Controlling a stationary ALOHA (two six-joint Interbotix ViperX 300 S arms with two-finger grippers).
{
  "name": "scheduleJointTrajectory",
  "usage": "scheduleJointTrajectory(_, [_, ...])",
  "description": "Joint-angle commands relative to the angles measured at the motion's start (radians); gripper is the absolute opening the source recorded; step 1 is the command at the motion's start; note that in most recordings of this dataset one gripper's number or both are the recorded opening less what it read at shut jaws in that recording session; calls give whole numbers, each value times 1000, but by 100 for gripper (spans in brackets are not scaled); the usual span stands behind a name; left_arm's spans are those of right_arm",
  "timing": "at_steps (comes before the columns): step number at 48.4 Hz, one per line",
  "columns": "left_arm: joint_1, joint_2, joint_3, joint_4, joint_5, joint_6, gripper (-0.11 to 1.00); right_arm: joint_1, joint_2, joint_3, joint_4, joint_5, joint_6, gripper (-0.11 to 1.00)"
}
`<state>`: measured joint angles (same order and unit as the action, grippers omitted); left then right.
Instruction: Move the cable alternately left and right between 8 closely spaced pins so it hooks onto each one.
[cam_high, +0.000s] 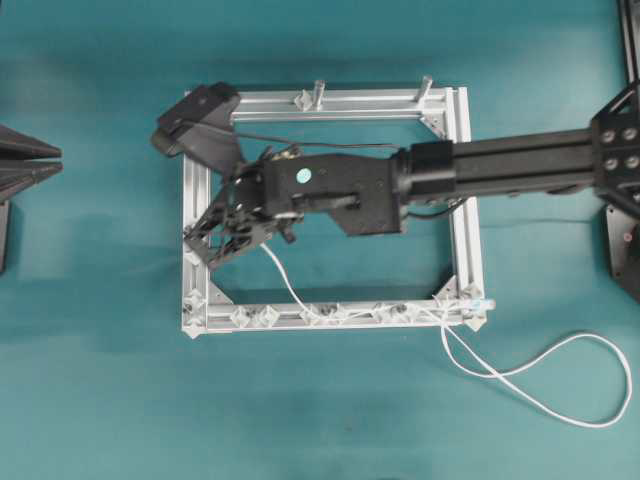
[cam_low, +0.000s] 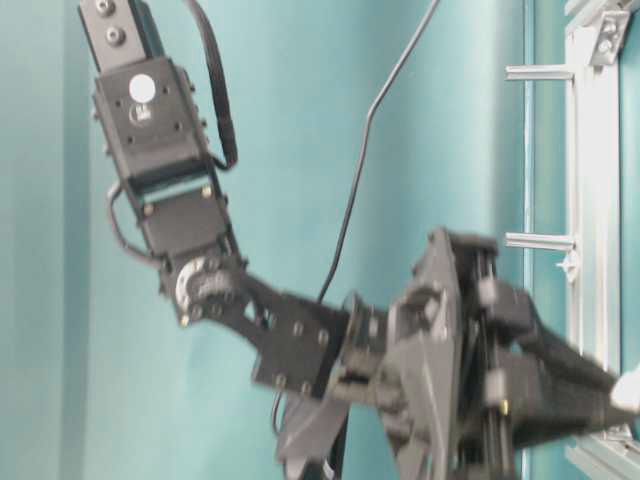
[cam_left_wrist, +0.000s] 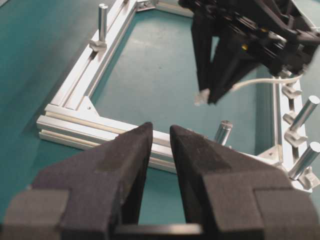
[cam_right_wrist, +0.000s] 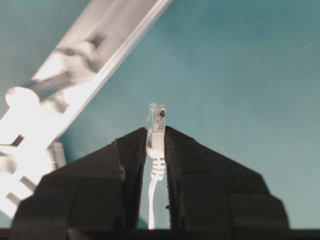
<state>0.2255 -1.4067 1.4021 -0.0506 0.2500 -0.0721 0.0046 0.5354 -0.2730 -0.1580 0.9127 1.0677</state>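
The right gripper (cam_right_wrist: 156, 131) pinches the cable (cam_right_wrist: 156, 150) by its plug (cam_right_wrist: 157, 116), whose clear tip pokes out just past the jaws; the cord runs back between them. Ahead and to the left of these jaws lies a blurred bar of the frame (cam_right_wrist: 95, 50) — nothing but teal table (cam_right_wrist: 240, 65) stands directly in front. Overhead, the cable trails from the gripper down to the pins (cam_high: 330, 313) on the near rail, weaves among several, then loops loose beyond the frame's corner. The left gripper (cam_left_wrist: 161, 136) hangs with jaws slightly spread, holding nothing — past them sit the frame and a grey post (cam_left_wrist: 222, 132).
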Motion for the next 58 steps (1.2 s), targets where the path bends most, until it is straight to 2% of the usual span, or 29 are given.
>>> scheduleJointTrajectory(1, [3, 8, -11, 0, -5, -2, 27, 25, -8, -55, 12, -6, -2, 13])
scheduleJointTrajectory(8, [3, 8, -11, 0, -5, -2, 27, 58, 17, -91, 40, -3, 5, 13])
scheduleJointTrajectory(26, [3, 8, -11, 0, -5, -2, 27, 123, 18, -106, 100, 46, 3, 13])
scheduleJointTrajectory(58, [5, 8, -9, -2, -5, -2, 27, 155, 25, -120, 107, 8, 11, 13])
